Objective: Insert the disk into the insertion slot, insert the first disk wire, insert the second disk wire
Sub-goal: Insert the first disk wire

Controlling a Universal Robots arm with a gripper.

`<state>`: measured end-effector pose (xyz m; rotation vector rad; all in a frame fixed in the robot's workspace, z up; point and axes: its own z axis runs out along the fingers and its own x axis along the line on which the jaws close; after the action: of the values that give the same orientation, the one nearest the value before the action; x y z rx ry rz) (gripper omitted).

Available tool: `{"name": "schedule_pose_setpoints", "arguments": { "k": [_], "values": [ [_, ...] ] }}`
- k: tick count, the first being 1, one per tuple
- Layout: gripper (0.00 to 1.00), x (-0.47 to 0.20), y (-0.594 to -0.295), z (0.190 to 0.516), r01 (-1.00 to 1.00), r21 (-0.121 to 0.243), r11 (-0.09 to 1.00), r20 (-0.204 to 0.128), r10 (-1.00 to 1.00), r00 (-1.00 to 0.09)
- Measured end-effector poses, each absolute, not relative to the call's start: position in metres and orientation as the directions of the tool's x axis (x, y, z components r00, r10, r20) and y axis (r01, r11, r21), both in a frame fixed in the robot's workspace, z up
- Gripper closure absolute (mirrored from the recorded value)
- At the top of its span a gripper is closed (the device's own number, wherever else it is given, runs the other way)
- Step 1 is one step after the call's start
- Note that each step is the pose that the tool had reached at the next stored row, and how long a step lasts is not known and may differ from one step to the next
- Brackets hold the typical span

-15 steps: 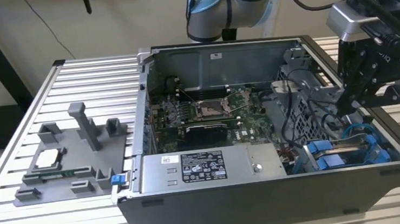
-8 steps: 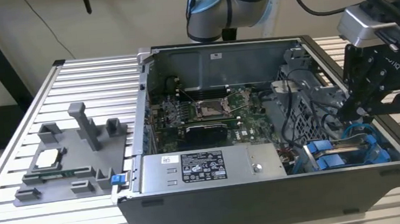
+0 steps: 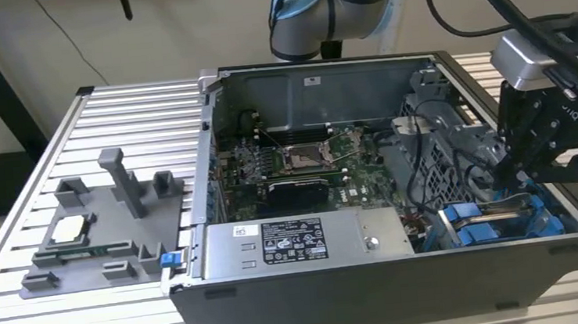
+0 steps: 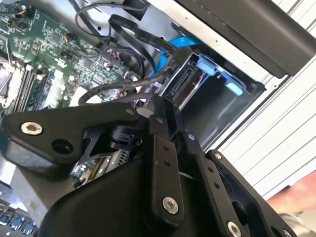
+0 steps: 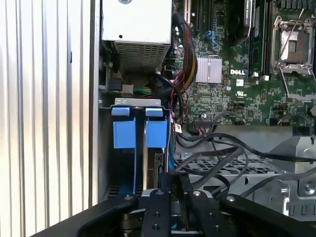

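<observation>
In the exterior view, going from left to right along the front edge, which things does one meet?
grey fixture → power supply → insertion slot

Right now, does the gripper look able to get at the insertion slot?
Probably yes. The gripper hangs just above the insertion slot at the open case corner, with no lid or part between them. The black cables lie mostly beside it, over the perforated cage, not across the bay's opening.

Beside the insertion slot [image 5: 138, 102], black cables [image 5: 217, 148] crowd the gap.
</observation>
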<state>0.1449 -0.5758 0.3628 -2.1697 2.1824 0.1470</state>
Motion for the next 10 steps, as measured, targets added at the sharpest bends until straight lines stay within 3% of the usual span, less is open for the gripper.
{"name": "schedule_pose_setpoints", "arguments": {
  "k": [10],
  "values": [
    [1.00, 0.1551, -0.5785, 0.3543, -1.000, 0.025, 0.008, -0.118, -0.993, -0.010]
  ]
}}
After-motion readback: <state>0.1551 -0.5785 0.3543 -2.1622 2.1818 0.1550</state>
